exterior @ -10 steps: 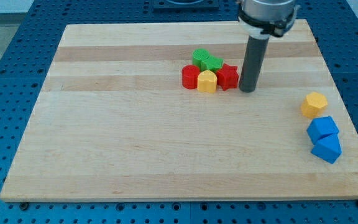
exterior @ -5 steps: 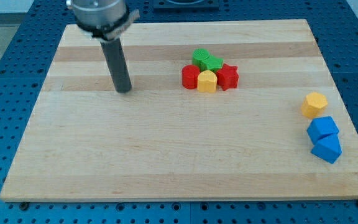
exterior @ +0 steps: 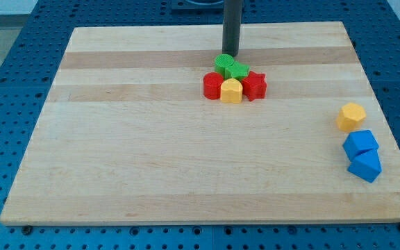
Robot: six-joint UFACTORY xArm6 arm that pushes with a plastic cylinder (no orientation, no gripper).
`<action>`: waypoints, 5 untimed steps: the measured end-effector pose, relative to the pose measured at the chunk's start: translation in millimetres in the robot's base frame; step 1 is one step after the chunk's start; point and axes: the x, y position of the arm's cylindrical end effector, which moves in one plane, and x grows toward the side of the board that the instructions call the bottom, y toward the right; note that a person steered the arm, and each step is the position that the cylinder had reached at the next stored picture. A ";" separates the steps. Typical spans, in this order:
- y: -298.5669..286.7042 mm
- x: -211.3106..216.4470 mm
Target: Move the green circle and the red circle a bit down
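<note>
Green circle block: upper centre of the pale wooden surface, touching a second green block. Red circle block: just left of yellow block; red star right. My tip: just behind the cluster; no claw fitted.

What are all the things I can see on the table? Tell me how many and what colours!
Green blocks: two, green, top of the middle cluster, touching; shapes hard to tell.
Red circle: one, red, cluster's left.
Red star: one, red, cluster's right.
Yellow block: one, yellow, cluster's bottom.
Yellow hexagon: one, yellow, view's right.
Blue blocks: two, blue, below the hexagon.
Wooden board: one, light wood, on a blue pegboard.
My tip: one, dark rod, just behind the green blocks.
</note>
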 end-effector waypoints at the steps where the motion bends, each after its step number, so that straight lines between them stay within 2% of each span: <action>1: -13.9 12.0; 3: -43.0 38.5; 5: -38.6 50.2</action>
